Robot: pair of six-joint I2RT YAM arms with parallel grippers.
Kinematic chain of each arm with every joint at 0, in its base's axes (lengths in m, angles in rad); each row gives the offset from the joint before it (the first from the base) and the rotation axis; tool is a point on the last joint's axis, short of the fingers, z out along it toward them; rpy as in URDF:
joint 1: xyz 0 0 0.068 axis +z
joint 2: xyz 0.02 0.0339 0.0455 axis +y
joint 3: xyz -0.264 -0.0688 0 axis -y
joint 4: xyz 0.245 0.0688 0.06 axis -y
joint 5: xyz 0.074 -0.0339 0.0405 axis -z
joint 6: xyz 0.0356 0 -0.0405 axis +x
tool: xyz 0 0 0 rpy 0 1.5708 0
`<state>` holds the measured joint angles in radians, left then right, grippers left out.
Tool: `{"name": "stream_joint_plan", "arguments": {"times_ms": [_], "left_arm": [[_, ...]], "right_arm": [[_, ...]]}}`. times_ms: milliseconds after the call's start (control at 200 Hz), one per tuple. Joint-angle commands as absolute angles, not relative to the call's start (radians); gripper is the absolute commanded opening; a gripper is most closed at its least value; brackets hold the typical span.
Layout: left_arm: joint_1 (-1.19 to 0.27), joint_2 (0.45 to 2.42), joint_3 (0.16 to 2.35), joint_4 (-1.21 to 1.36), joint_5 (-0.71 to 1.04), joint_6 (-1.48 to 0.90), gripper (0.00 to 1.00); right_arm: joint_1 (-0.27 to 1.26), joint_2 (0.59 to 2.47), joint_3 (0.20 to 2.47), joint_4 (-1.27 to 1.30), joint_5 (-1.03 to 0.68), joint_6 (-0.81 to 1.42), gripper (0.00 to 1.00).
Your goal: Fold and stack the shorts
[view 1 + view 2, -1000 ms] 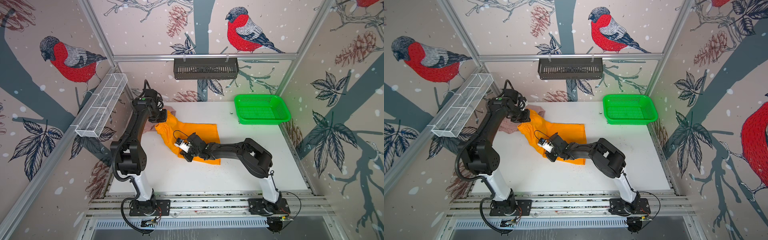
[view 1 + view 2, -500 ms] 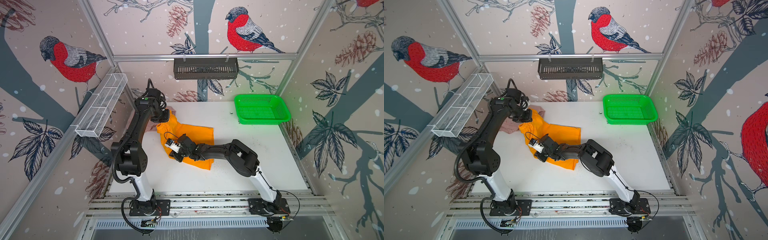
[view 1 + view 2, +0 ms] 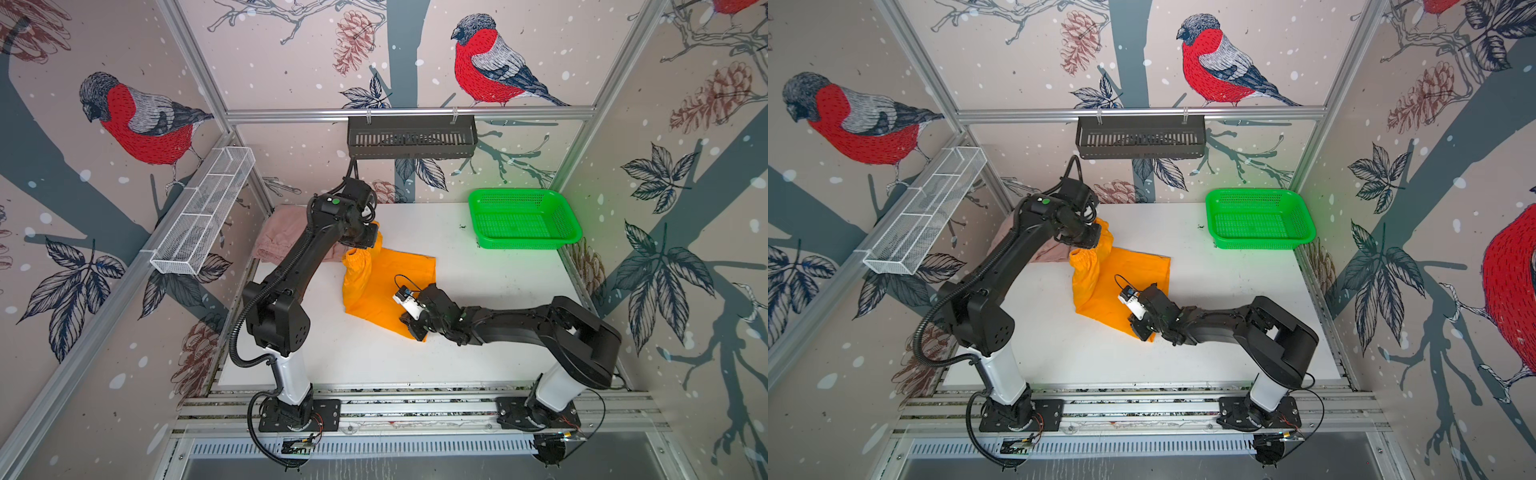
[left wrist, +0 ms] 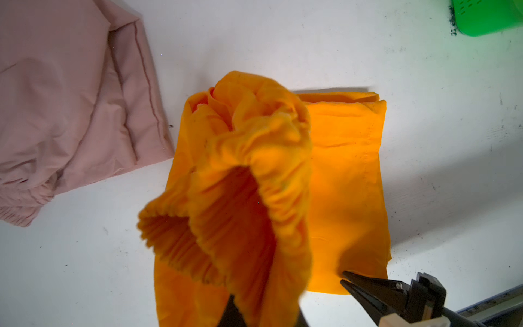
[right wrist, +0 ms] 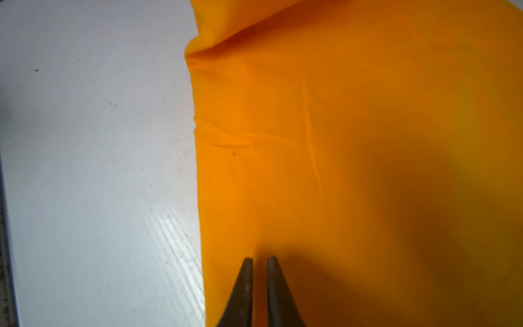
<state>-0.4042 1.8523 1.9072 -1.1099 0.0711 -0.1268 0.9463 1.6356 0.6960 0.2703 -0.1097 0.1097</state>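
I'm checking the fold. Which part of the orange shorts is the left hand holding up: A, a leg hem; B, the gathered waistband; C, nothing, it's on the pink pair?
B: the left hand grips the orange shorts by the puckered waistband, lifted above the table.

Bright even light, soft shadows, glare on table (image 5: 175, 249), nearby orange shorts (image 4: 226, 226) slightly blurred.

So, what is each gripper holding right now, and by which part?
The left gripper holds the orange shorts by their gathered waistband, lifted. The right gripper, jaws nearly shut, rests on the shorts' flat part; a grip cannot be told.
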Motion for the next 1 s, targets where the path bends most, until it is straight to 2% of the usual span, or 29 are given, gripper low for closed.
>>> {"name": "stream_joint_plan", "arguments": {"times_ms": [0,380,725,775,820,850,855,875,995], "left_arm": [[-0.456,1.876,1.908,-1.132,0.039,-0.154,0.0],[-0.618,1.987,1.91,-1.047,0.061,-0.211,0.0],[-0.691,1.965,1.69,-0.842,0.181,-0.293,0.0],[-0.696,1.96,1.663,-0.815,0.226,-0.291,0.2],[-0.699,1.955,1.645,-0.792,0.248,-0.296,0.5],[-0.702,1.951,1.643,-0.781,0.262,-0.297,0.91],[-0.703,1.95,1.644,-0.779,0.264,-0.297,0.94],[-0.705,1.946,1.645,-0.772,0.273,-0.298,0.97],[-0.707,1.902,1.656,-0.704,0.356,-0.308,0.97]], "right_arm": [[0.945,1.606,0.63,0.302,-0.072,0.177,0.1],[0.975,1.649,0.578,0.378,-0.102,0.219,0.1],[0.985,1.641,0.568,0.384,-0.106,0.225,0.3],[0.984,1.628,0.566,0.384,-0.106,0.23,0.34],[0.983,1.613,0.564,0.381,-0.112,0.24,0.37],[0.983,1.596,0.559,0.383,-0.114,0.25,0.38],[0.983,1.593,0.557,0.385,-0.114,0.252,0.38],[0.984,1.579,0.551,0.39,-0.115,0.262,0.38],[0.992,1.46,0.487,0.406,-0.115,0.306,0.4]]}}
